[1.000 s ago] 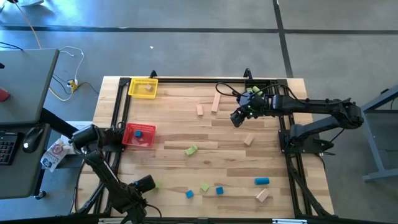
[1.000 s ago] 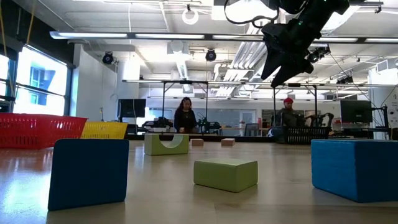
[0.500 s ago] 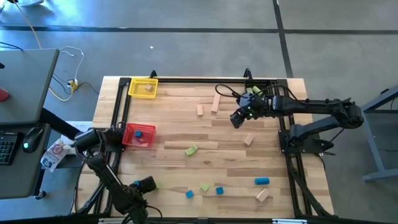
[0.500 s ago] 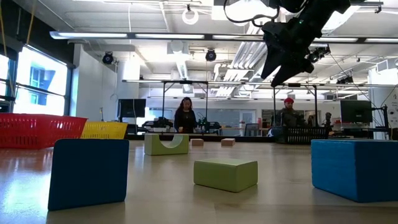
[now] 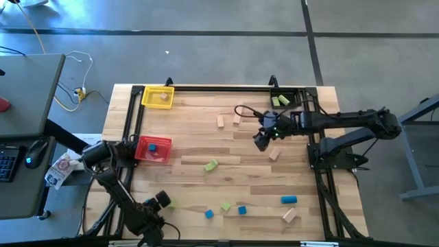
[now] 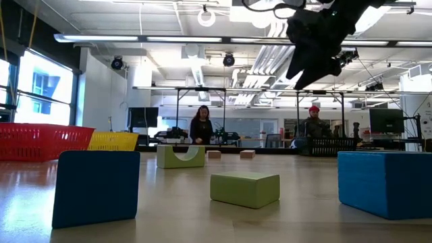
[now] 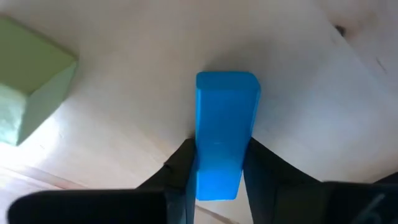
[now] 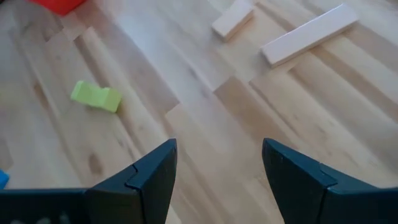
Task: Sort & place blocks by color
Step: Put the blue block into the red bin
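The left gripper's (image 7: 219, 180) fingers (image 7: 181, 163) press on either side of a blue bar block (image 7: 222, 134) at the table's (image 5: 192, 151) near left edge, presumably to carry it to the red bin (image 5: 153, 148), which already holds a blue piece. A green block (image 7: 28, 96) lies just beside it. In the high view the arm covers that grip. The right gripper (image 8: 217, 165) hangs over mid-table, fingers apart and empty, near tan blocks (image 8: 309, 34). Other blocks lie scattered along the near side.
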Tool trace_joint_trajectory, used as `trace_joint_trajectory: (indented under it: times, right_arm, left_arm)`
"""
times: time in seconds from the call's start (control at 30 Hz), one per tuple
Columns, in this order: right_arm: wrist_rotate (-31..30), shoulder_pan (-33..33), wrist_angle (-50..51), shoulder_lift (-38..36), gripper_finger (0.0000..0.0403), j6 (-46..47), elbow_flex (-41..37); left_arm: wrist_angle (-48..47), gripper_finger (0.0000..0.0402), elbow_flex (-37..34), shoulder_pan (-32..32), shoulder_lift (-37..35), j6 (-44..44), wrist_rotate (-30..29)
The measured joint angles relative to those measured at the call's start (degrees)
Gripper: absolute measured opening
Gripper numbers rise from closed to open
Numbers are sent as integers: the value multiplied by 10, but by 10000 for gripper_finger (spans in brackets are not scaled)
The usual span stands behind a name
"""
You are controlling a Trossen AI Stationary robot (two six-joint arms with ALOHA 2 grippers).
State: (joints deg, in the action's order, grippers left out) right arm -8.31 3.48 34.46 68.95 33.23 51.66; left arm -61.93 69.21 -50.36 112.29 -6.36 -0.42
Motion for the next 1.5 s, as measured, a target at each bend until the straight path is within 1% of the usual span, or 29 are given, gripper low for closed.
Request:
trace_joint_trajectory:
  times: [0.1,0.27,0.4,0.57,0.7,0.87,1.03,1.17,1.37,1.43,1.5]
  right_arm:
    - [4,-19,0,0,222,1,0]
    - [4,-42,2,0,222,21,0]
    - [4,-52,9,0,222,54,0]
    - [5,-55,28,0,222,59,0]
    - [6,-55,57,0,222,90,0]
    - [9,-55,99,1,222,128,0]
    - [-4,-55,132,1,222,114,0]
    - [-21,-55,139,1,222,113,0]
    - [-26,-55,138,1,222,113,0]
    - [-26,-55,138,1,222,113,0]
    - [-26,-55,138,1,222,113,0]
  left_arm:
    - [-1,71,0,13,0,-30,21]
    - [-3,71,-1,27,0,-76,34]
    - [5,71,-2,36,-12,-95,19]
    - [4,74,-2,50,-58,-120,-18]
    - [-1,74,-2,68,-105,-139,-53]
    - [-35,74,-1,97,-159,-141,-124]
    - [-99,75,-1,132,-208,-160,-206]
    - [-169,75,-1,164,-239,-203,-278]
    - [-252,75,0,222,-269,-267,-288]
    - [-255,75,-5,244,-276,-270,-290]
    - [-251,76,-25,268,-286,-271,-287]
